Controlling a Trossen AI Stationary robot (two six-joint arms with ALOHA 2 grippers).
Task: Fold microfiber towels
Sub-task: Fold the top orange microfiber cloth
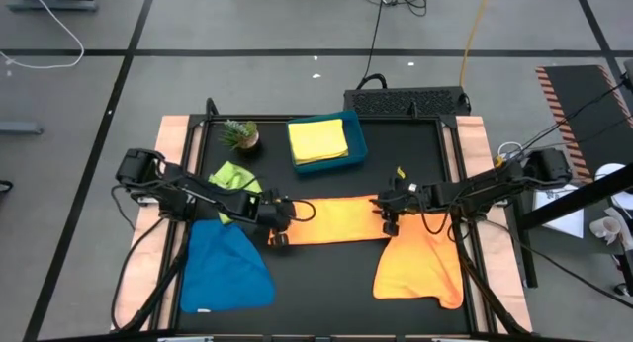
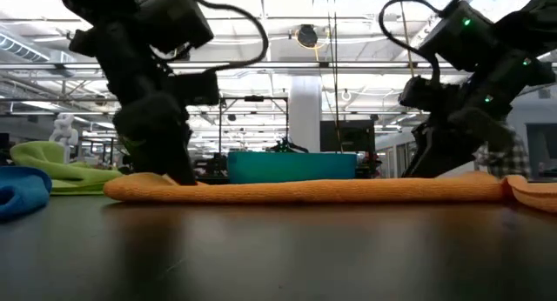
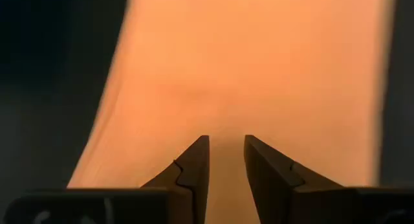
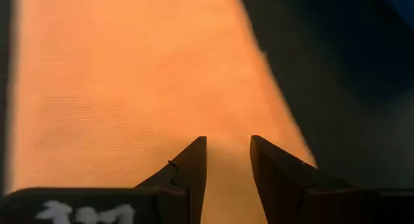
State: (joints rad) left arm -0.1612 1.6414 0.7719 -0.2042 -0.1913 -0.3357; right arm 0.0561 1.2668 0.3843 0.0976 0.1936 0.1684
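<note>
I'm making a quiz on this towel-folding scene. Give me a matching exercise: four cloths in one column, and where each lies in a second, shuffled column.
Things:
1. yellow towel
2. blue towel
3. lime green towel
4. folded orange towel

Places:
A. stretched between the left gripper and right gripper
B. in the teal tray
C. near the potted plant
D. front left of the table

Pairs: 1-B, 2-D, 3-C, 4-A

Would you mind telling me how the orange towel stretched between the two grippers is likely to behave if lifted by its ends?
The orange towel lies thin and flat, so it would probably sag. It looks light. Its soft weave may slip.
</note>
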